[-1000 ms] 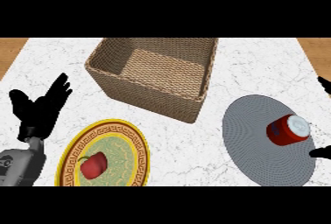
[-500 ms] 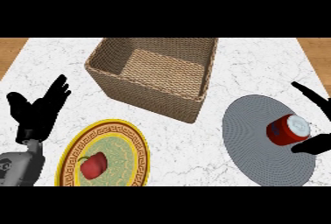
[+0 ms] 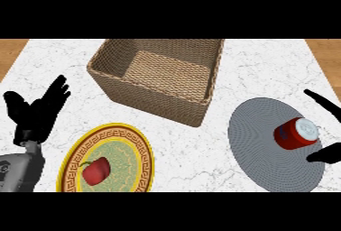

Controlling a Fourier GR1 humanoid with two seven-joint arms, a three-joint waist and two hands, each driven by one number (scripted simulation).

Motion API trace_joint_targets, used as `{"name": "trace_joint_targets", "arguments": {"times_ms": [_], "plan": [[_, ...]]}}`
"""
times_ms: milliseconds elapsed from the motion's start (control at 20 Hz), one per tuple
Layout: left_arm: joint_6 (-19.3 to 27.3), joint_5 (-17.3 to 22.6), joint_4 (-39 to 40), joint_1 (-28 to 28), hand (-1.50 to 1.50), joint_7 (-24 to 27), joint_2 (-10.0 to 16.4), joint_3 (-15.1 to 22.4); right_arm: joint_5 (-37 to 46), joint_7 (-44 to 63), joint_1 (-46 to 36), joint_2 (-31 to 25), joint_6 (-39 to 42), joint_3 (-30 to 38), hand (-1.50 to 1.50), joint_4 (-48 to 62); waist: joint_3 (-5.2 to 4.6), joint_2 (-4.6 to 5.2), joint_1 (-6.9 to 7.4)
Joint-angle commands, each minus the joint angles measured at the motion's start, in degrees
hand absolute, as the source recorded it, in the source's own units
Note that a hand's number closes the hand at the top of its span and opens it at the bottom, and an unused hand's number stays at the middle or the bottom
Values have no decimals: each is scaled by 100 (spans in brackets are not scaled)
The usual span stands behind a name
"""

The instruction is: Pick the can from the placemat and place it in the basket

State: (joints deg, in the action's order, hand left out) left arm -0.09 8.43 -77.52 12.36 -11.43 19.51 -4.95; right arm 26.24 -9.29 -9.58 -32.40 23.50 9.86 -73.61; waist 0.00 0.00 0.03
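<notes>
Our right hand point(image 3: 325, 155) is spread wide at the right edge, bracketing the red cylindrical can point(image 3: 296, 133) on the round grey placemat point(image 3: 256, 146) for grasping; our left hand point(image 3: 34, 118) rests open

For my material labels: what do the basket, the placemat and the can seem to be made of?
The basket looks like woven wicker, matte tan; plaited strands show on walls and floor. The placemat is probably woven fibre, matte grey, with fine ribbing. The can is likely metal, red side, pale top; plastic is possible too.
</notes>
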Motion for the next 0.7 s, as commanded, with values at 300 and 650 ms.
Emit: {"name": "trace_joint_targets", "arguments": {"times_ms": [300,650], "plan": [[88,-385,-335,-114,0,-159,-332,-36,206,-556,121,274,160,44,-150,-13,1,-1,1],[-73,-361,-917,-478,0,-348,-300,-156,598,-392,283,226,37,144,-150,-173,1,-5,19]]}}
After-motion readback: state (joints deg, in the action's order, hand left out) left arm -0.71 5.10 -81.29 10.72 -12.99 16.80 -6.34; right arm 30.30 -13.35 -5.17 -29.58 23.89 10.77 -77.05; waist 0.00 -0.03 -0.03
